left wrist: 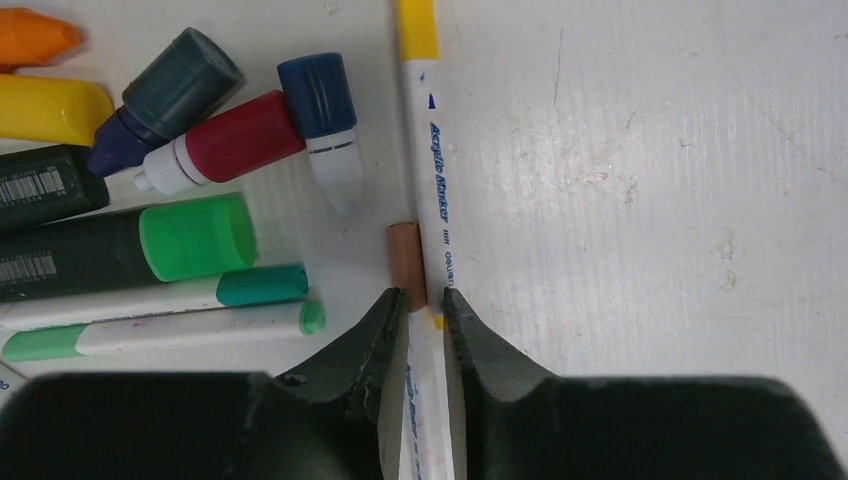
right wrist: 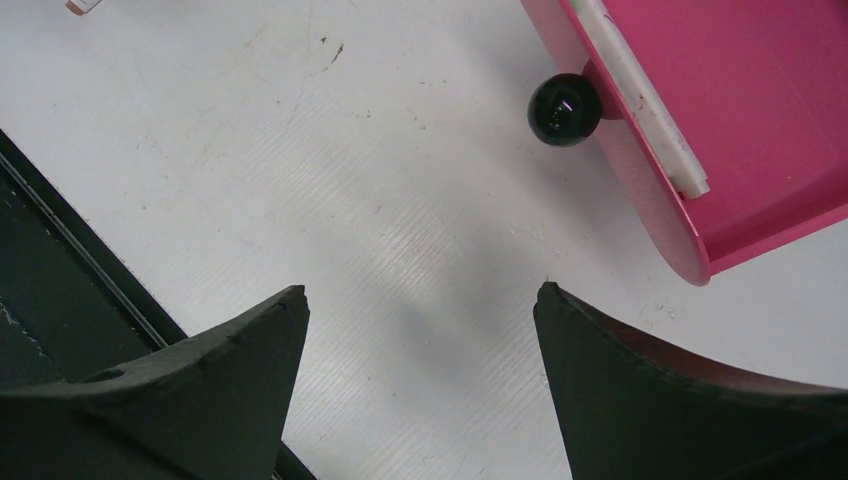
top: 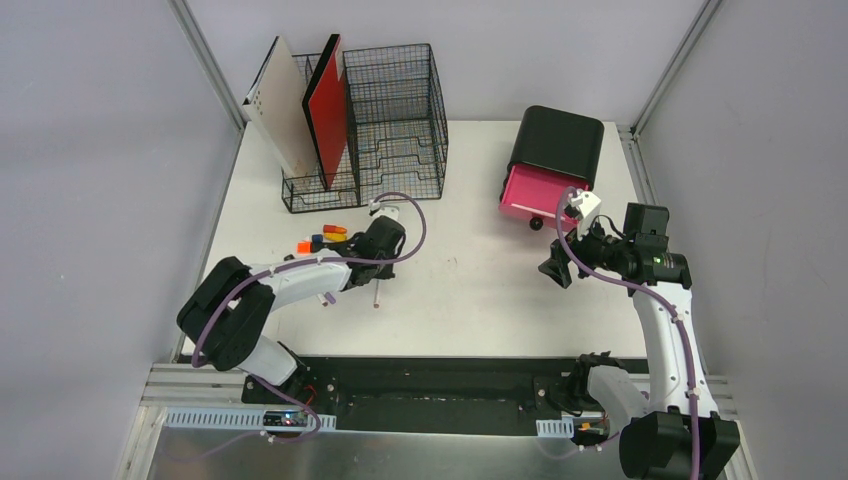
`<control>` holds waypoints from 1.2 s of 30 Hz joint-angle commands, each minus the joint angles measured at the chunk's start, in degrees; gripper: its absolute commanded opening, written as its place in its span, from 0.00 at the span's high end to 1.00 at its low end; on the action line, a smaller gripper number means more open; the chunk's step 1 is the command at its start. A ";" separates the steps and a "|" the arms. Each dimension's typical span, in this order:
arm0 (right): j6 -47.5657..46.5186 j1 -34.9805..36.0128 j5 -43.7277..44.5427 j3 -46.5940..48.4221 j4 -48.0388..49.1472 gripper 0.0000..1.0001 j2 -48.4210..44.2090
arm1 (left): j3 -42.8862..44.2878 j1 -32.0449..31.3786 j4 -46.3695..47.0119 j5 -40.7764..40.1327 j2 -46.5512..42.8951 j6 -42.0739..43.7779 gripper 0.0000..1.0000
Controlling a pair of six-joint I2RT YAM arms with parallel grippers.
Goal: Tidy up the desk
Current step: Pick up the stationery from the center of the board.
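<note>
Holding left gripper part open at end of white yellow-capped acrylic marker (left wrist: 428,170); holding right gripper (right wrist: 420,295) wide open, empty, beside pink plastic drawer (right wrist: 770,110).

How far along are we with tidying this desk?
Early on. Done: two boards stand in the mesh organizer, and one white pen lies in the open pink drawer. In hand: nothing yet; the left hand is part open at the end of the yellow-capped acrylic marker; the right hand is open and empty by the drawer. Left: the loose markers and bottles on the desk.
</note>
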 commanded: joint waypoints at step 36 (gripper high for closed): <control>-1.29 -0.90 -1.30 0.32 0.34 0.14 -0.34 | 6.12 1.26 -6.03 4.49 8.32 -0.02 0.98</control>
